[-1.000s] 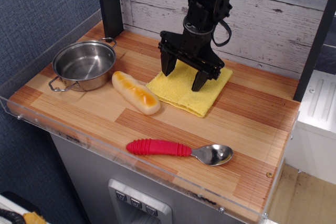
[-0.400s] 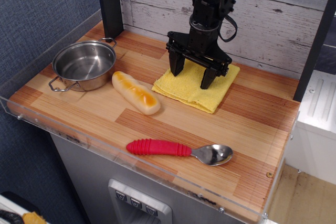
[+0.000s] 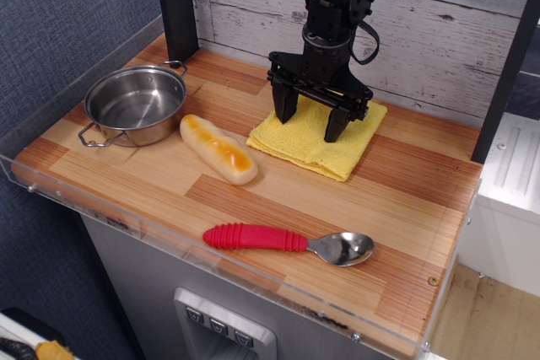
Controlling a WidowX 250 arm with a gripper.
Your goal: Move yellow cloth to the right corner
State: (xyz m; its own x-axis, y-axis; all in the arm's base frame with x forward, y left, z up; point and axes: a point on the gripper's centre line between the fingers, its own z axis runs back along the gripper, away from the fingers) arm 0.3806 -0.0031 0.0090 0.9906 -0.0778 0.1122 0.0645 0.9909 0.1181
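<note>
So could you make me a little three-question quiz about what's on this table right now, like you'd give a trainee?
1. True or false: the gripper has its two fingers spread apart, tips down on the yellow cloth.
2. Which object lies nearest the front edge of the table?
A. the steel pot
B. the red-handled spoon
C. the bread-roll toy
3. Fill in: the bread-roll toy lies between the steel pot and the ______.

Key
1. True
2. B
3. yellow cloth
</note>
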